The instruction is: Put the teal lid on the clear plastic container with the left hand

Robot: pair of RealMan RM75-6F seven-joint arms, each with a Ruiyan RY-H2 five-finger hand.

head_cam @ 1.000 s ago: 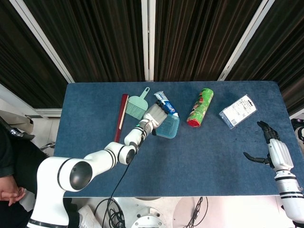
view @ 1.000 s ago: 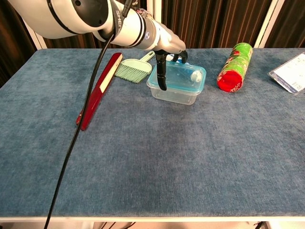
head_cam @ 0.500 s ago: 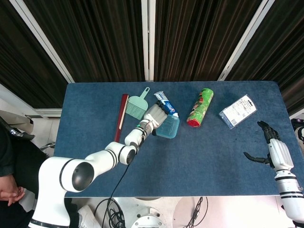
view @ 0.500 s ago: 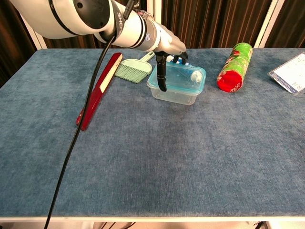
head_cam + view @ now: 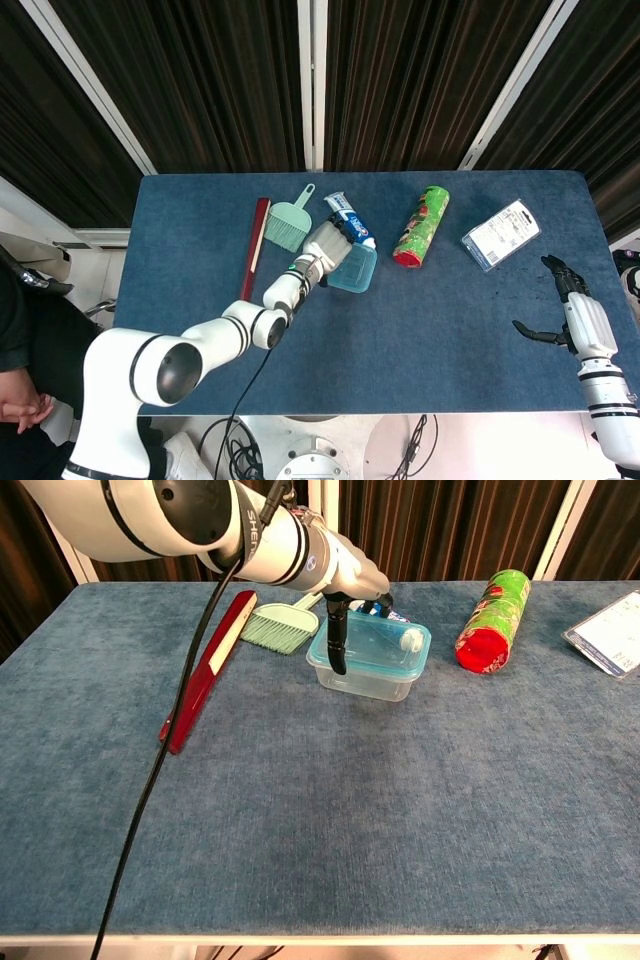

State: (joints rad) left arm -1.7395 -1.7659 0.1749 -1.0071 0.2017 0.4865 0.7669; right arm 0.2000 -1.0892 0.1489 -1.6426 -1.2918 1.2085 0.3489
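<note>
The teal lid (image 5: 375,645) lies on top of the clear plastic container (image 5: 365,685), left of the table's middle at the back; in the head view the lid (image 5: 355,266) covers the box. My left hand (image 5: 345,590) grips the lid's left end: its thumb hangs down the near-left side and the other fingers curl over the far edge. From above, the left hand (image 5: 325,243) hides the lid's left part. My right hand (image 5: 575,310) hovers at the table's right edge, fingers apart and holding nothing.
A long red bar (image 5: 205,670) and a small green brush (image 5: 280,625) lie left of the container. A toothpaste tube (image 5: 349,217) sits just behind it. A green can with a red cap (image 5: 492,620) and a clear packet (image 5: 501,234) lie to the right.
The left hand has shifted slightly left with the lid and container; the thumb sits a little lower on the side. The right hand has not moved.
</note>
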